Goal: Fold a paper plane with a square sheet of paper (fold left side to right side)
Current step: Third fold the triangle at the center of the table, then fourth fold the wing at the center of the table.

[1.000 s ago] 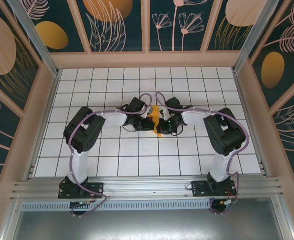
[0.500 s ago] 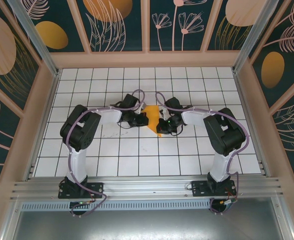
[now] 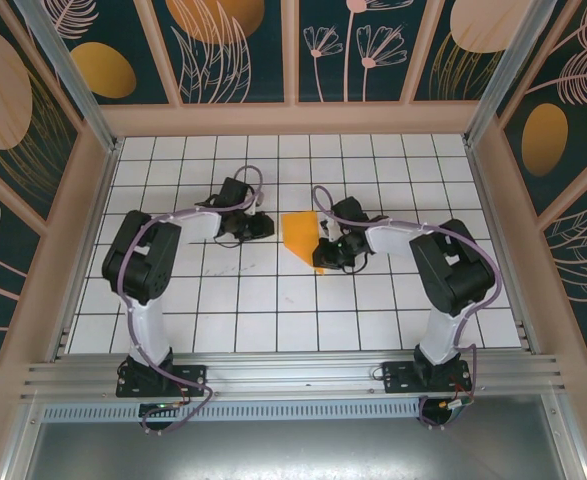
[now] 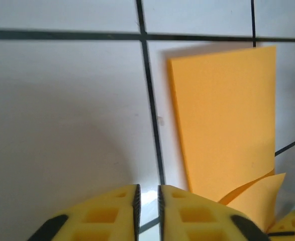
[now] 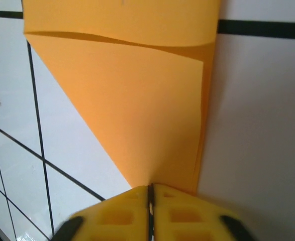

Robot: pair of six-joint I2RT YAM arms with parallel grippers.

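the folded orange paper [image 3: 299, 235] lies flat near the middle of the white tiled table [image 3: 253, 300], between the two arms. the right gripper [image 5: 151, 193] pinches the paper's narrow pointed end, its fingers pressed almost together on it. the left gripper [image 4: 148, 193] sits just beside the paper's left edge, apart from it, fingers a narrow slit apart and holding nothing.

**Left barely parted, right pinched shut**

Bends both elbows outward and turns both wrists inward to face each other, low over the surface. Holds the left gripper [image 4: 147, 190] with its jaws a narrow slit apart, nothing between. Presses the right gripper [image 5: 150, 189] together on a corner of the sheet of paper [image 5: 137, 115] straight ahead.
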